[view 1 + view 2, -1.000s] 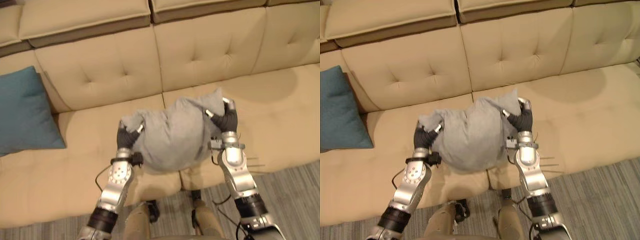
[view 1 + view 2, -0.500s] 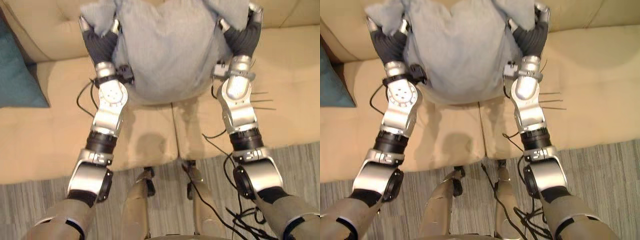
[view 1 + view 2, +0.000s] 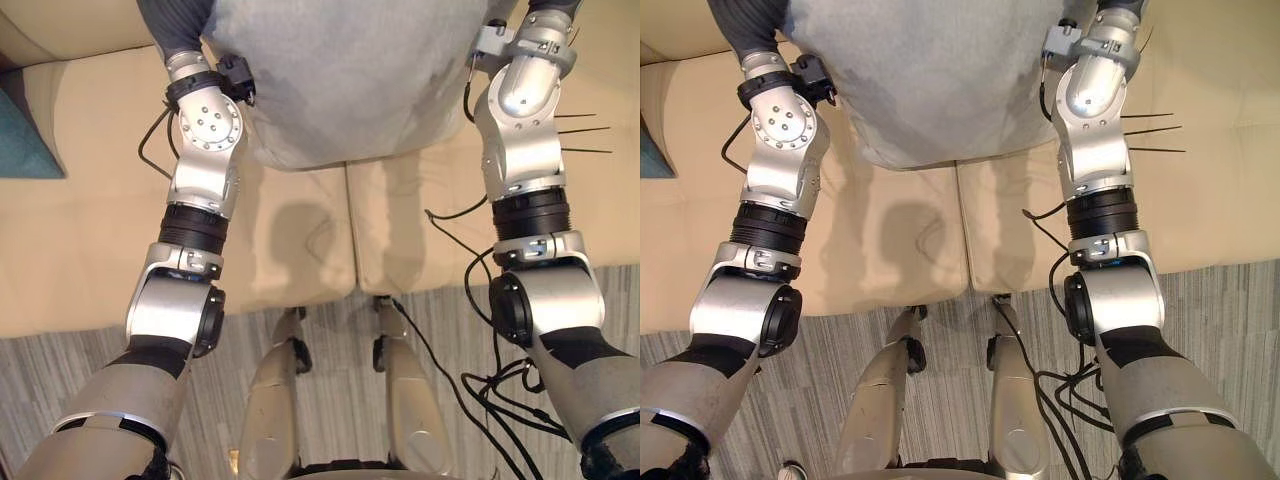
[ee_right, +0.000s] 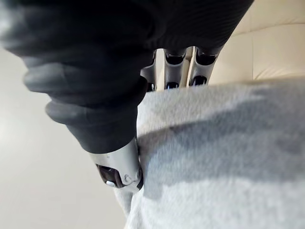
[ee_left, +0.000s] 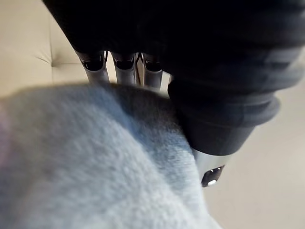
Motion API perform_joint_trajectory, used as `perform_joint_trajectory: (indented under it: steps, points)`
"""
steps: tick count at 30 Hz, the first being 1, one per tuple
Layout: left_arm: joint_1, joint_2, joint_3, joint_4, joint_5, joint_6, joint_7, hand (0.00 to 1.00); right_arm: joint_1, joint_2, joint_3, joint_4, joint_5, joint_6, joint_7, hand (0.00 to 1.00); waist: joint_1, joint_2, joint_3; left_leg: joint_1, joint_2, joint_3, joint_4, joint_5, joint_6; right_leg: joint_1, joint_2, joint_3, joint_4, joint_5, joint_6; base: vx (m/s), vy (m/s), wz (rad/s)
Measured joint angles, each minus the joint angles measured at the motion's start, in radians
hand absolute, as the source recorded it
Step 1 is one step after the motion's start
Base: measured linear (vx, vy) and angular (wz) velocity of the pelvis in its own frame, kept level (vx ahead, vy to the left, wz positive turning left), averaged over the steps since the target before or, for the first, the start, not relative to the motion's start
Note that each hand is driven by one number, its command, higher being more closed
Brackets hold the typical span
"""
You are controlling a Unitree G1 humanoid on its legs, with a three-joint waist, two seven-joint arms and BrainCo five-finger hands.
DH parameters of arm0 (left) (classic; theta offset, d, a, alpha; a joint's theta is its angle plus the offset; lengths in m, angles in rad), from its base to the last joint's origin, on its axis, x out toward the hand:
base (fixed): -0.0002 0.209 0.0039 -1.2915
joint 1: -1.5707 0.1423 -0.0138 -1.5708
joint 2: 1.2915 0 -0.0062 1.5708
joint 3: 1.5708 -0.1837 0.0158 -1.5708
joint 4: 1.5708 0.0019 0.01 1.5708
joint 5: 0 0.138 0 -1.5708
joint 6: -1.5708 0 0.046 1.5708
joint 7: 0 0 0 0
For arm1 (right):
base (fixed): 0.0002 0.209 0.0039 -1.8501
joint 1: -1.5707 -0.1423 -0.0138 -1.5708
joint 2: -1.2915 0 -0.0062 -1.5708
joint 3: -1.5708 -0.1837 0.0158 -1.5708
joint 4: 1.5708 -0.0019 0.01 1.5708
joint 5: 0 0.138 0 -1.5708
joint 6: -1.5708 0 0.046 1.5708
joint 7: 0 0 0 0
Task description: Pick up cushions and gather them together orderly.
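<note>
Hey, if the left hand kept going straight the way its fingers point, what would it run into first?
The left hand is pinching the grey cushion. Beyond it, the fingers point at the beige sofa backrest, which is probably the first thing it would meet, though the depth is hard to judge.

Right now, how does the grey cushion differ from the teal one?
The grey cushion is held with its lower edge on the sofa, pinched by the left robot hand and the right robot hand; the teal cushion lies on it at the left, untouched. The grey cushion is pale, the teal cushion dark.
</note>
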Motion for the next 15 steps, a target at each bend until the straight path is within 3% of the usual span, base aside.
perform_joint_trajectory:
  steps: [3, 9, 12, 15]
  points:
    - [0.000, 0.062, 0.012, 0.032, -0.027, 0.001, -0.024, 0.00, -0.006, -0.067, -0.001, 0.005, 0.022, -0.001, 0.022, 0.00, 0.002, 0.000, 0.000, 0.006, -0.003, -0.009, -0.020, 0.015, -0.003, 0.000, 0.000, -0.002, 0.000, 0.000, 0.000, -0.01, -0.006, 0.05]
    - [0.064, 0.196, 0.144, 0.003, -0.095, -0.003, -0.062, 0.00, -0.010, -0.191, -0.042, 0.026, 0.176, -0.013, 0.064, 0.00, 0.007, 0.000, 0.000, 0.044, -0.007, -0.009, -0.076, 0.046, -0.008, 0.007, 0.004, 0.000, 0.005, -0.001, 0.000, -0.02, -0.003, -0.01]
    - [0.175, 0.210, 0.180, -0.056, -0.129, -0.023, -0.096, 0.00, 0.090, -0.245, -0.045, 0.007, 0.234, -0.034, 0.105, 0.00, 0.014, 0.003, -0.002, 0.070, -0.006, -0.009, -0.088, 0.047, -0.010, 0.027, 0.006, 0.000, 0.006, -0.005, 0.004, -0.01, -0.003, -0.01]
    - [0.360, 0.206, 0.188, -0.149, -0.158, -0.042, -0.167, 0.00, 0.313, -0.261, -0.081, -0.093, 0.290, -0.048, 0.176, 0.00, 0.021, 0.004, -0.003, 0.090, -0.004, -0.010, -0.096, 0.049, -0.013, 0.042, 0.009, -0.001, 0.014, -0.017, 0.004, 0.00, 0.000, 0.00]
